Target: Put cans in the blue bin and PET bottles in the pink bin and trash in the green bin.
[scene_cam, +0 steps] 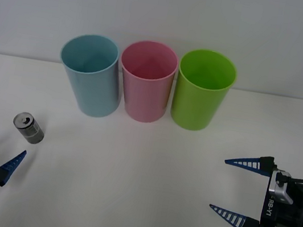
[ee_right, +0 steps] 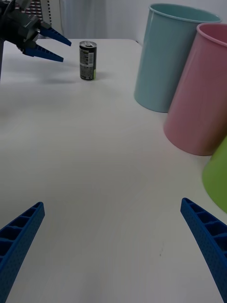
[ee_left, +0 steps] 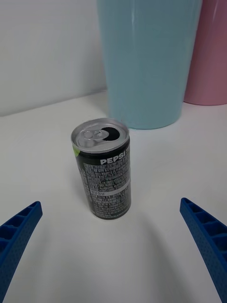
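A small dark can (scene_cam: pixel 29 127) (ee_right: pixel 88 60) (ee_left: pixel 103 175) with an opened silver top stands upright on the left of the table. My left gripper (scene_cam: pixel 10 143) (ee_right: pixel 66 52) (ee_left: pixel 110 203) is open just in front of it, apart from it, with the can centred ahead between the fingers. At the back, in a row touching each other, stand the blue bin (scene_cam: pixel 91 78) (ee_right: pixel 172 57) (ee_left: pixel 146 61), the pink bin (scene_cam: pixel 146 84) (ee_right: pixel 201 94) (ee_left: pixel 208 52) and the green bin (scene_cam: pixel 201 92) (ee_right: pixel 217 180). My right gripper (scene_cam: pixel 218 183) (ee_right: pixel 112 203) waits open at the front right. PET bottles and trash are out of view.
The white table (scene_cam: pixel 141 175) runs back to a plain wall behind the bins. Bare tabletop lies between the two grippers and in front of the bins.
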`<state>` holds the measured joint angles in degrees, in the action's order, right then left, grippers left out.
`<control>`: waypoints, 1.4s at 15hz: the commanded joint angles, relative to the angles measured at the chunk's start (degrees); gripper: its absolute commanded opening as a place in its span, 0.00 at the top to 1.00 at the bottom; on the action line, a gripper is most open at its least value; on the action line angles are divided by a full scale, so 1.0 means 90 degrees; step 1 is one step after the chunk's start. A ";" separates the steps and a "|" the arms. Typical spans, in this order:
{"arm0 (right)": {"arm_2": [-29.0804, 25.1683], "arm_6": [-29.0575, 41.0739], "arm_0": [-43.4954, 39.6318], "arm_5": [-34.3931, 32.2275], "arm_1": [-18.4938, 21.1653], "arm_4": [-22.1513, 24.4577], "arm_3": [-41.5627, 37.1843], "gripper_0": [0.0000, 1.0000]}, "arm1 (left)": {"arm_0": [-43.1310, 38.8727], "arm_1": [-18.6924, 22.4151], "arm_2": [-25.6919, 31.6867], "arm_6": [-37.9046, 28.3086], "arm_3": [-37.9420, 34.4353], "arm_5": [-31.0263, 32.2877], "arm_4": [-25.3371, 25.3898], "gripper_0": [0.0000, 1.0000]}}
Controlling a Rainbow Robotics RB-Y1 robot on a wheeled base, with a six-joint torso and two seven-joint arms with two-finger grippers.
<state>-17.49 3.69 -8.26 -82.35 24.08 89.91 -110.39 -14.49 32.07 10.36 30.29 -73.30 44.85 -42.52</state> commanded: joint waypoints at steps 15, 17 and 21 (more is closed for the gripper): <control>0.0000 0.0000 0.0000 0.0000 0.0000 0.0000 0.0000 0.00 | 0.1220 -0.0721 -0.0086 -0.0602 0.0410 -0.0940 -0.1282 0.00; 0.0000 0.0000 0.0000 0.0000 0.0000 0.0000 0.0000 0.00 | 0.1278 -0.0770 -0.0086 -0.0660 0.0410 -0.1008 -0.1389 0.00; 0.0000 0.0000 0.0000 0.0000 0.0000 0.0000 0.0000 0.00 | 0.1376 -0.0809 -0.0086 -0.0797 0.0410 -0.1116 -0.1516 0.01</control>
<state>-17.49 3.69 -8.26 -82.35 24.08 89.91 -110.39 -2.24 24.85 9.62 23.32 -69.55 35.14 -56.04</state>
